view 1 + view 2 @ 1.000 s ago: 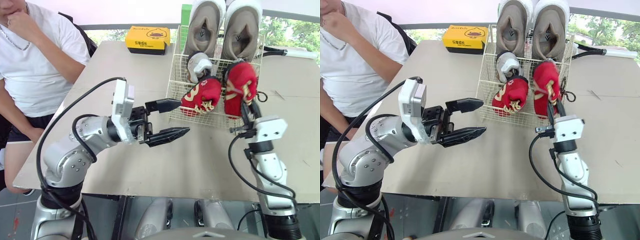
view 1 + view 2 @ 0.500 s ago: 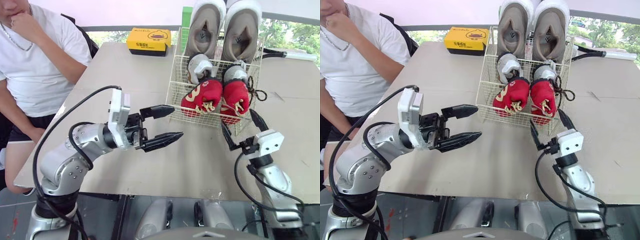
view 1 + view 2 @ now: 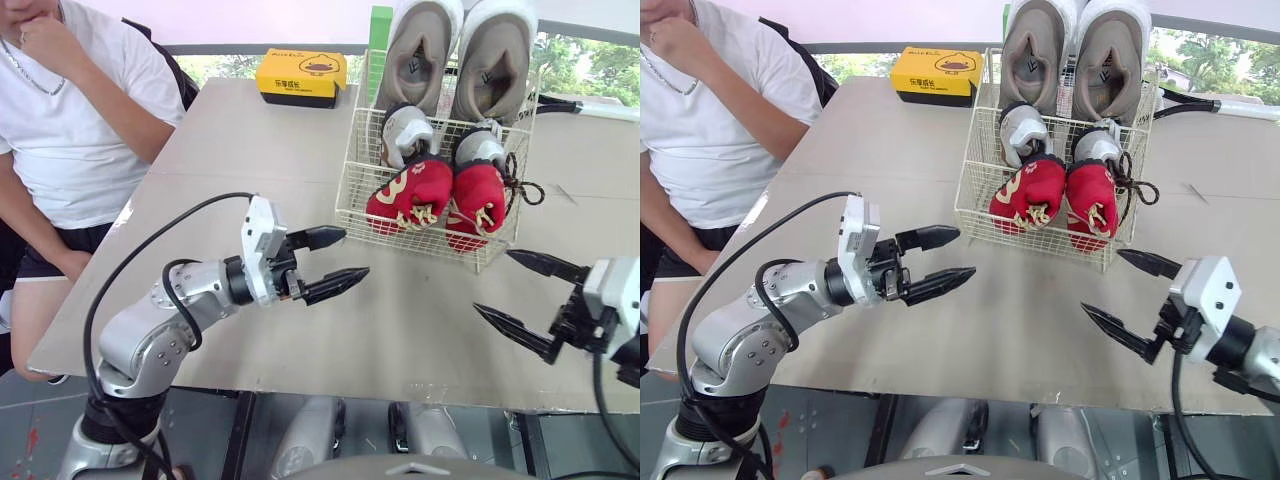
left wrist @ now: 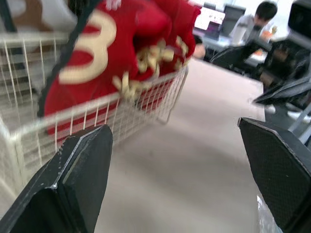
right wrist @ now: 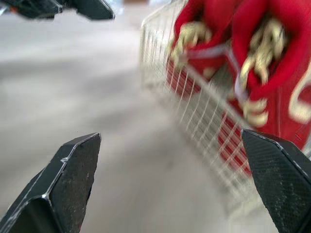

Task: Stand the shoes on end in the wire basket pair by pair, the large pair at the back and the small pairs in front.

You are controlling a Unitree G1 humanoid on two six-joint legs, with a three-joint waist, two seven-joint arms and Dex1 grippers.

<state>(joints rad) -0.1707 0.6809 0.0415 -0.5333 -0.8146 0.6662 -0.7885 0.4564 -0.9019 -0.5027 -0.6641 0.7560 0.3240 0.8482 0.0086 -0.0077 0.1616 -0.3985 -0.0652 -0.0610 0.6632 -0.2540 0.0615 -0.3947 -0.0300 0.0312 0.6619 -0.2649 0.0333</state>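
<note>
- With the robot at six o'clock, the wire basket (image 3: 352,172) is sitting toward one o'clock on the table (image 3: 250,150).
- The big beige shoes (image 3: 420,55) are standing on end side by side at the basket's twelve o'clock side, rising well above its rim.
- The small grey shoes (image 3: 405,130) are standing just in front of them, in the middle of the basket.
- The small red shoes (image 3: 410,192) are standing at the basket's six o'clock side, pressing against the front wire, with pale laces showing.
- A dark lace (image 3: 522,186) is hanging over the basket's three o'clock edge.
- The left gripper (image 3: 355,252) is hovering over the table at about eight o'clock from the basket, its fingers spread apart and holding nothing.
- The right gripper (image 3: 492,281) is hovering at about five o'clock from the basket, its fingers also spread wide and holding nothing.
- A yellow box (image 3: 300,75) is lying at eleven o'clock on the table, close to the basket.
- A person (image 3: 70,110) in a white shirt is sitting at the table's nine o'clock side.
</note>
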